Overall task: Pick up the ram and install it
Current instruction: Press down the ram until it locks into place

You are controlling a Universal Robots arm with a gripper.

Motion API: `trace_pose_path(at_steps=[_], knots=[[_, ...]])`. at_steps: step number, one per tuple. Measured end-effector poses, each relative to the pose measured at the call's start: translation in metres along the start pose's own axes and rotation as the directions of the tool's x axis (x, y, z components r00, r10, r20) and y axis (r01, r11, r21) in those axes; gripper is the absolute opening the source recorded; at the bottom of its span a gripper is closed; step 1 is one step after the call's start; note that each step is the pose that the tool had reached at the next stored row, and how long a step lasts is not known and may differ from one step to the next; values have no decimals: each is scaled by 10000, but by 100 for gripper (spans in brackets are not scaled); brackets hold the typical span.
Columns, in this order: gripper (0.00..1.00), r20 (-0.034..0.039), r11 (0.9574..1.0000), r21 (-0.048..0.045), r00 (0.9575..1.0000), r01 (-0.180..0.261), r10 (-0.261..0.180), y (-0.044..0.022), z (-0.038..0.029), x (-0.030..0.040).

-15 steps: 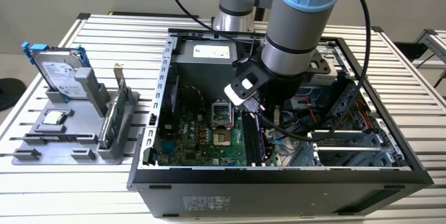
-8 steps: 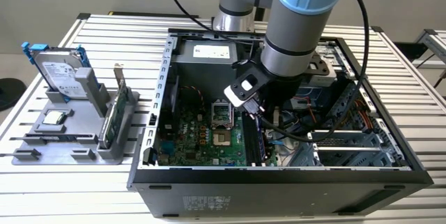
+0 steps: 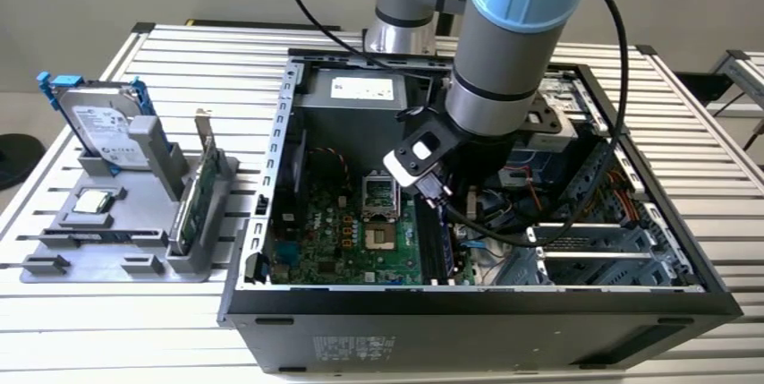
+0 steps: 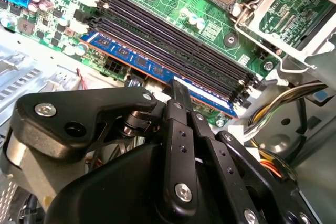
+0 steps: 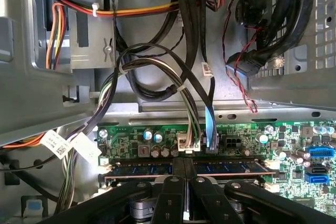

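Observation:
The ram (image 4: pixel 128 57) is a long narrow stick with a blue face and a row of small dark chips. It stands on edge along the outermost memory slot of the green motherboard (image 4: pixel 173 3), beside several empty black slots (image 4: pixel 173 40). My gripper (image 4: pixel 177 83) is shut on nothing, its black fingertips side by side on the ram's top edge near the middle. In the first wrist view the ram (image 5: pixel 142 168) runs level across the board's edge with the closed gripper (image 5: pixel 184 165) over it. In the exterior view the gripper (image 3: pixel 445 212) reaches down inside the open computer case (image 3: pixel 275 178).
Bundled cables (image 5: pixel 157 72) and a power connector (image 5: pixel 229 142) lie just beyond the ram's slot. The open CPU socket (image 3: pixel 376 192) is nearby. Outside the case a grey fixture (image 3: pixel 72 241) holds a hard drive with blue rails (image 3: pixel 106 124) and a green expansion card (image 3: pixel 200 192).

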State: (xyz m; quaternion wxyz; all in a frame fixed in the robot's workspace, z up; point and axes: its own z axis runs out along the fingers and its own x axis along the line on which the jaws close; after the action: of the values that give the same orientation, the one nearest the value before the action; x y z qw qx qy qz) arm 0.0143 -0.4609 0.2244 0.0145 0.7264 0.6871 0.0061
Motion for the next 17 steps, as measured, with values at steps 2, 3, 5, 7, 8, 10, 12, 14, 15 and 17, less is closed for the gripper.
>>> trace_pose_path(at_steps=[2,3,5,7,8,10,12,14,15,17], knots=[[0,5,10000,1,10000,0,0,0,6,0],[0,6,10000,1,10000,0,0,0,8,0],[0,3,10000,0,10000,0,0,-1,15,0],[0,6,10000,1,10000,0,0,-1,25,0],[0,8,10000,1,10000,0,0,-1,30,0],[0,1,10000,0,10000,0,0,-1,43,0],[0,3,10000,1,10000,-1,1,-2,46,0],[0,3,10000,1,10000,-1,1,-2,47,1],[0,2,10000,1,10000,0,0,-2,47,1],[0,2,10000,0,10000,0,0,-2,48,0]])
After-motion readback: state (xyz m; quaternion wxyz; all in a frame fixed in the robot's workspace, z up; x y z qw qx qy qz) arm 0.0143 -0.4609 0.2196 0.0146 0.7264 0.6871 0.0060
